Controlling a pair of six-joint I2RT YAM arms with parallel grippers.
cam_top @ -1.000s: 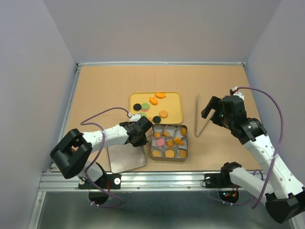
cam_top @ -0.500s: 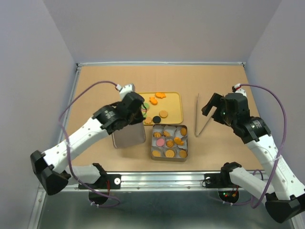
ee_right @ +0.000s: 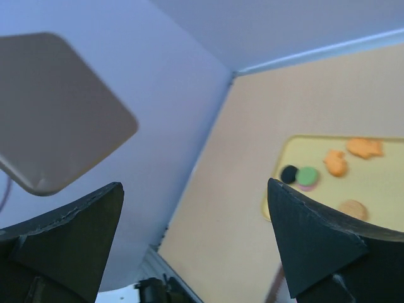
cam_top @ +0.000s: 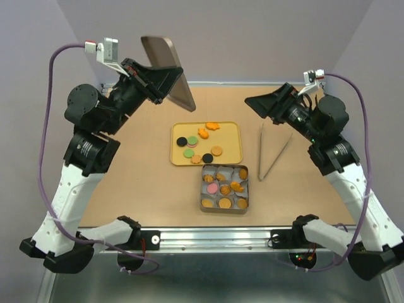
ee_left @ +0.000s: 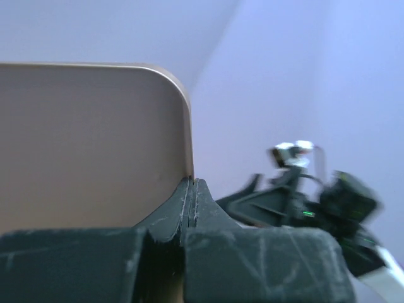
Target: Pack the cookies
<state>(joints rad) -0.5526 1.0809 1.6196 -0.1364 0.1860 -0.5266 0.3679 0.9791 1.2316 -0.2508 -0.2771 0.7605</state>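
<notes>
Small round cookies (cam_top: 225,202) sit in rectangular metal tin (cam_top: 222,211) near the tan worktop (cam_top: 132,126) front edge, more on yellow plastic tray (cam_top: 231,134) just behind. Left end effector (ee_left: 191,196) pinches flat metal lid (ee_left: 88,145) up high. Right end effector (ee_right: 194,184) spread wide, raised.

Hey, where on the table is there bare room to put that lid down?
The lid would likely fit on the bare table left of the yellow tray and tin. A second strip lies between the tray and the far wall. Tray, tin and tongs crowd the middle right.
</notes>
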